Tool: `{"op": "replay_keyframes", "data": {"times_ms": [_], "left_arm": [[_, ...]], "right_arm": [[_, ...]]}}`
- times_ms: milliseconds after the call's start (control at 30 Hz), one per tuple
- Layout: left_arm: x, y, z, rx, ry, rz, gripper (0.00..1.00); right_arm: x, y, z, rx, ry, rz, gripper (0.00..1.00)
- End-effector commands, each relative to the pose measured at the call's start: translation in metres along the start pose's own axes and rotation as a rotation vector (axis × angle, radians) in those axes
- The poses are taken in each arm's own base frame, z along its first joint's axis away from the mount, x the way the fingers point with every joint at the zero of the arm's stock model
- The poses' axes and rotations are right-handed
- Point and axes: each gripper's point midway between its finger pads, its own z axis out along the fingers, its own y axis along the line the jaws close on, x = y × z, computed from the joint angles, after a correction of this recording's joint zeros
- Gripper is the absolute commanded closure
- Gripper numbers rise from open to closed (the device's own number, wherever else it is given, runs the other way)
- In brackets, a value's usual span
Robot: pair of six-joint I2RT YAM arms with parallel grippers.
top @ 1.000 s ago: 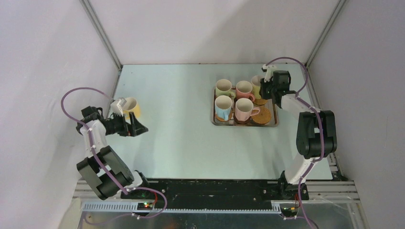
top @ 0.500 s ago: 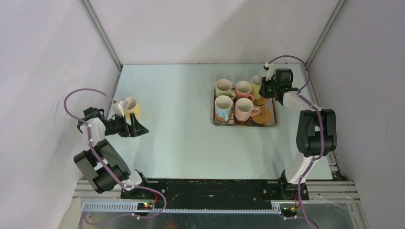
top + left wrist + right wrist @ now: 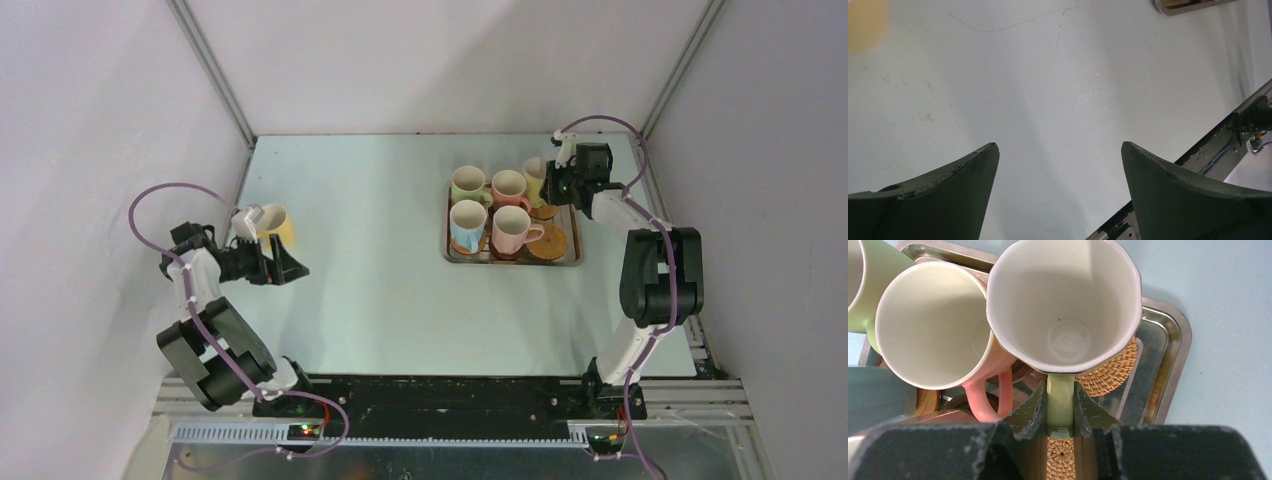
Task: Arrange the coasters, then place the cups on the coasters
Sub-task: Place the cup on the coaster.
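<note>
Right end effector point(image 3: 1060, 399) pinched narrow on the handle of the yellow cup point(image 3: 1064, 300), in the tray's point(image 3: 1170, 340) far right corner, over a woven coaster point(image 3: 1112, 371). Rigid glazed ceramic (slippery, chippable), probably light, so the handle's the sound hold. Left end effector point(image 3: 1058, 150) gapes wide, empty, above the tabletop point(image 3: 1073, 75).

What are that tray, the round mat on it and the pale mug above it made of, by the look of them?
Tray: polished metal, likely steel; it is shiny and mirrors what sits on it.
Round mat: woven fibre, perhaps rattan; a braided spiral pattern shows.
Mug: probably glazed ceramic; thick rim, smooth cream inside with a soft sheen.
</note>
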Motion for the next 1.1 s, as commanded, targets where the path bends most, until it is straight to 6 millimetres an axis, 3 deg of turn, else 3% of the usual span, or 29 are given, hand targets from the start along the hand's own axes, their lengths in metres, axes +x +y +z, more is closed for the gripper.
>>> {"op": "replay_keyframes", "data": {"times_ms": [0, 767, 1067], "left_arm": [[-0.009, 0.001, -0.005, -0.027, -0.042, 0.030, 0.00], [-0.011, 0.000, -0.008, -0.056, -0.057, 0.047, 0.00], [-0.012, -0.001, -0.008, -0.059, -0.061, 0.051, 0.00]], "right_arm": [[-0.018, 0.013, 0.001, -0.040, -0.033, -0.015, 0.80], [-0.034, 0.002, -0.028, -0.041, -0.069, -0.033, 0.81], [-0.052, -0.006, -0.041, 0.027, -0.146, -0.105, 0.80]]}}
